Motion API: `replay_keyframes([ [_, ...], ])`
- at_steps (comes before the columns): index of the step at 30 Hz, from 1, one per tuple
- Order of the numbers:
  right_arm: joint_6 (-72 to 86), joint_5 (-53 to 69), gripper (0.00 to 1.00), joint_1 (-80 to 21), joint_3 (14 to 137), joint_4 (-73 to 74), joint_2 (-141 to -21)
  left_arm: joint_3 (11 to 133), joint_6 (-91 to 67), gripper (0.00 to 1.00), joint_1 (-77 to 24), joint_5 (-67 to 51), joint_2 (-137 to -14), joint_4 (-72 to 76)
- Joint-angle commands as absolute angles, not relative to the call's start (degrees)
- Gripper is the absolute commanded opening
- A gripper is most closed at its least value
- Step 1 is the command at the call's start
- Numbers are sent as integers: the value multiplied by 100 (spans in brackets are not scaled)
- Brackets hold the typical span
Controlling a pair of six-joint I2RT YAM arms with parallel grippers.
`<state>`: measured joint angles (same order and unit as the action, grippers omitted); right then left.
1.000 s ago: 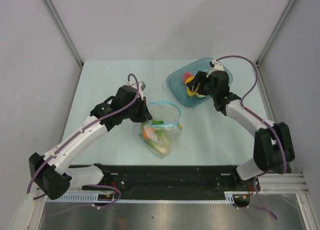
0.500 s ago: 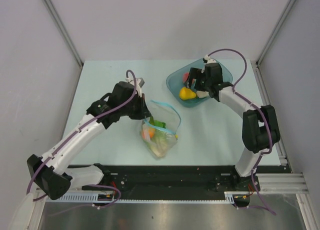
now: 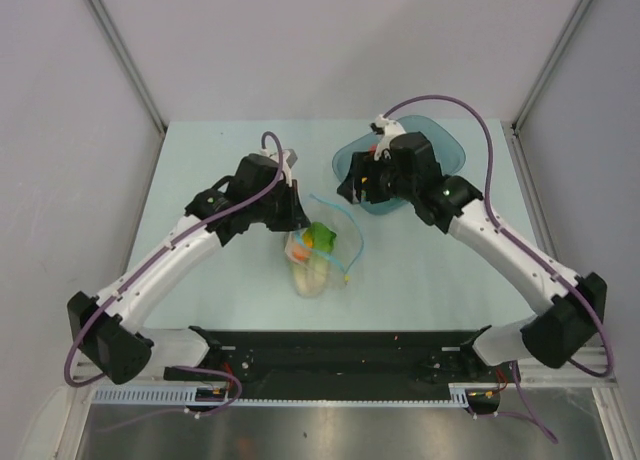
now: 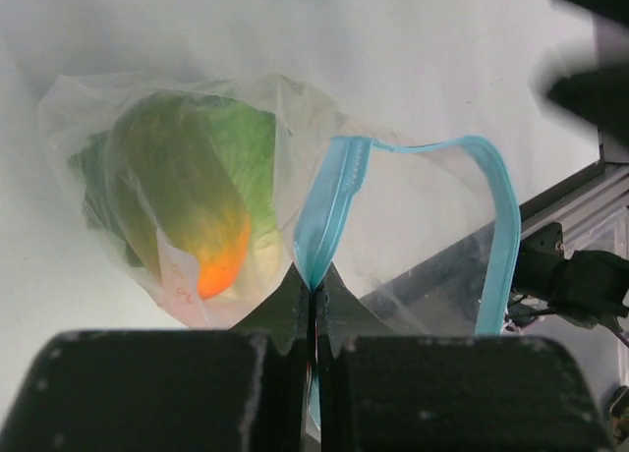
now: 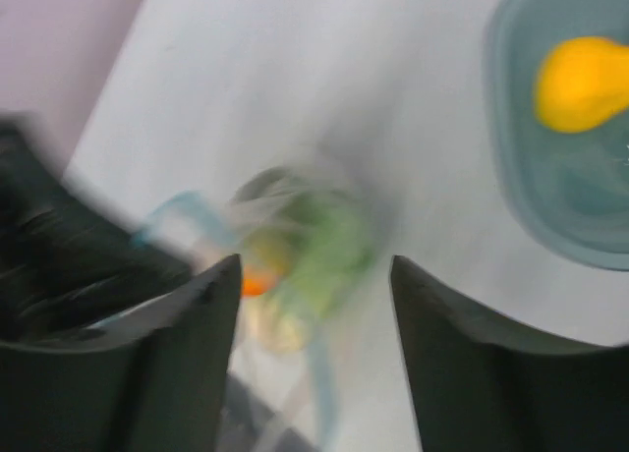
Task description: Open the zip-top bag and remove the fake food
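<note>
The bag (image 3: 322, 258) lies mid-frame on the table (image 3: 200, 150), mouth open; the left pincer (image 4: 314, 300) pinches its blue zip strip (image 4: 334, 192). 1 yellow fruit (image 5: 582, 84) is already in the tray (image 3: 450, 145), but green and orange toy food (image 4: 197, 192) is inside the bag. The right pincer (image 5: 313, 275) is spread, empty.

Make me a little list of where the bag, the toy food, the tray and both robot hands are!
bag: on the table, mouth partly open
food in bag: green piece, orange piece
tray: teal, back right, holds a yellow fruit
left gripper: shut on the zip strip
right gripper: open, empty, by the tray's left edge
</note>
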<state>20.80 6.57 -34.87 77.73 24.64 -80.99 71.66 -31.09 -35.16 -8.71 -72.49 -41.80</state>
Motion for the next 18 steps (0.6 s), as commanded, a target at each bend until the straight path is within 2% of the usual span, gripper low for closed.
replay_keyframes([
  [1, 2109, 466, 56, -4121, 7989, 3330, -7603, 7251, -3208, 0, -3480, -862, -7400, -3823],
  [2, 2109, 448, 45, -4331, 7972, 3375, -7620, 7277, -3182, 0, -3472, -800, -7400, -3797],
  [5, 2100, 527, 33, -4631, 7875, 3331, -7795, 7321, -3155, 0, -3472, -563, -7383, -3806],
  [9, 2302, 659, 29, -4702, 7735, 2692, -8234, 7330, -3155, 0, -3472, -396, -7330, -3806],
  [13, 2496, 975, 34, -4693, 7708, 2225, -8744, 7269, -3173, 0, -3463, -299, -7278, -3788],
  [18, 2470, 1099, 52, -4693, 7708, 1838, -9333, 7067, -3191, 0, -3472, -9, -7207, -3823],
])
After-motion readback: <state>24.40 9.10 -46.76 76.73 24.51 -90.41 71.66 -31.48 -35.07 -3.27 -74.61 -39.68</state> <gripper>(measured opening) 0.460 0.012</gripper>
